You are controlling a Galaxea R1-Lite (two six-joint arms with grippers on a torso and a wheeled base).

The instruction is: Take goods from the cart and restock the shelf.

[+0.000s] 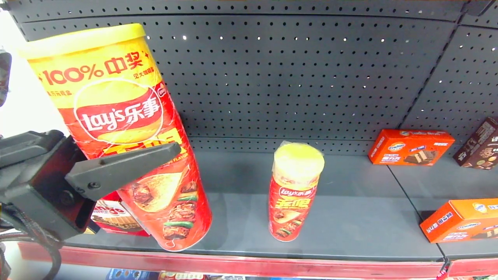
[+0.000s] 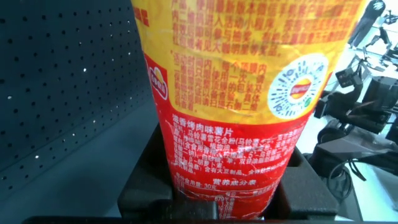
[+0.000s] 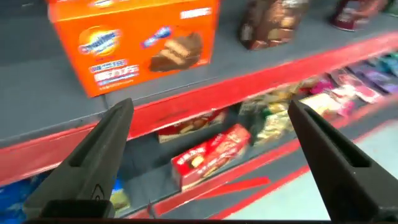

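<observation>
The left end effector [image 1: 148, 163] grips a tilted red-and-yellow chip canister [image 1: 113, 116] at the left front of the grey shelf [image 1: 350, 217], a second canister [image 1: 295, 190] standing upright nearby, while the right end effector [image 3: 210, 109] hangs fingers spread before an orange box [image 3: 134, 43].

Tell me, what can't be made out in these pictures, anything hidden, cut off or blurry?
- Red box, head view: mostly hidden behind the held can and the left jaws.
- Held can, left wrist view: top and bottom are cut off by the picture's edges.
- Brown box, head view: cut off by the right edge.
- Red packet, right wrist view: too blurred to identify.
</observation>
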